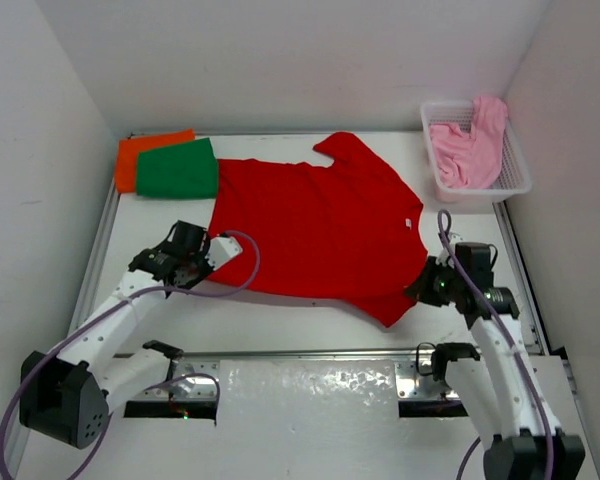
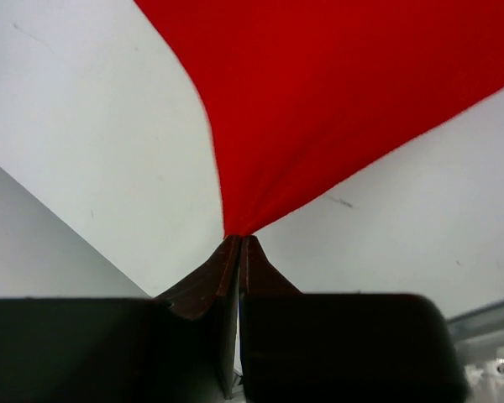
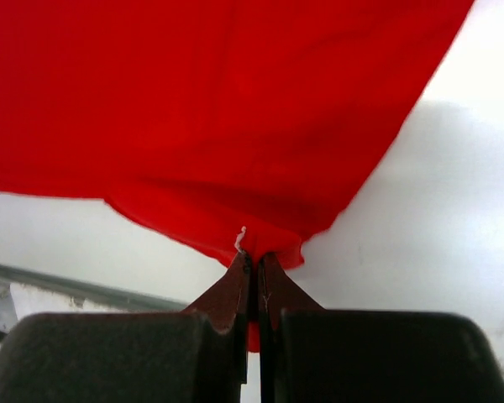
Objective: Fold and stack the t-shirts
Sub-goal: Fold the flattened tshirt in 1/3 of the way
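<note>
The red t-shirt (image 1: pixel 320 225) is plain, one even bright red with no print. The green t-shirt (image 1: pixel 178 170) is plain deep green, the orange t-shirt (image 1: pixel 145 152) plain orange, and the pink t-shirt (image 1: pixel 470 150) pale pink. The basket (image 1: pixel 515 185) is white with a lattice pattern. The table (image 1: pixel 280 325) is white. The left tool (image 2: pixel 239 245) and the right tool (image 3: pixel 254 259) are dark brown at the tips and black behind.
</note>
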Available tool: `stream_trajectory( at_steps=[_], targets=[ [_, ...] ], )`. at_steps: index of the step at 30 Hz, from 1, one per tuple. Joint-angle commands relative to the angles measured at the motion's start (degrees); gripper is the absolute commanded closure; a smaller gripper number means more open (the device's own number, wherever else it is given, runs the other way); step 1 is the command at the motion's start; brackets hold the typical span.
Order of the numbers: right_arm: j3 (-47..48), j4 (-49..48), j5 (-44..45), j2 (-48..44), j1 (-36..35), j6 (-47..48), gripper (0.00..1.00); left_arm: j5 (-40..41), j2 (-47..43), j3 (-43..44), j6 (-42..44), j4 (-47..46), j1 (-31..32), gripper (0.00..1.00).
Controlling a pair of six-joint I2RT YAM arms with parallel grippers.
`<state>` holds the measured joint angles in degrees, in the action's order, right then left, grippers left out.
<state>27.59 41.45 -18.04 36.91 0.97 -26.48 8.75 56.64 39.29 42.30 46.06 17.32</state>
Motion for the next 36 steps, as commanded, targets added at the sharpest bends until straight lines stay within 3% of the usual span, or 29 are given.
stream_trajectory(
  at_steps=[1, 5, 8, 15, 28, 36],
  targets=[
    [6.6, -13.1, 2.1, 8.8, -0.2, 3.0, 1.0, 2.4, 5.7, 3.8, -3.5, -11.1, 0.2, 1.0],
    [13.7, -21.1, 5.9, 26.0, -0.1, 7.5, 1.0, 2.9, 18.3, 11.1, -6.0, -16.5, -0.7, 1.0],
    [20.5, -21.7, 9.5, 36.3, 0.0, 10.8, 1.0, 3.3, 27.4, 16.9, -7.9, -20.2, -2.1, 1.0],
    [28.2, -25.2, 9.0, 51.0, 0.0, 12.4, 1.0, 5.7, 41.4, 28.3, -9.6, -23.6, -3.7, 1.0],
    [41.8, -20.6, 12.4, 62.5, -0.1, 14.0, 1.0, 8.5, 49.5, 32.0, -9.3, -27.4, -4.7, 1.0],
    [47.3, -21.1, 8.2, 68.4, -2.1, 15.5, 1.0, 7.7, 51.5, 32.3, -9.5, -27.3, -4.8, 1.0]
  ],
)
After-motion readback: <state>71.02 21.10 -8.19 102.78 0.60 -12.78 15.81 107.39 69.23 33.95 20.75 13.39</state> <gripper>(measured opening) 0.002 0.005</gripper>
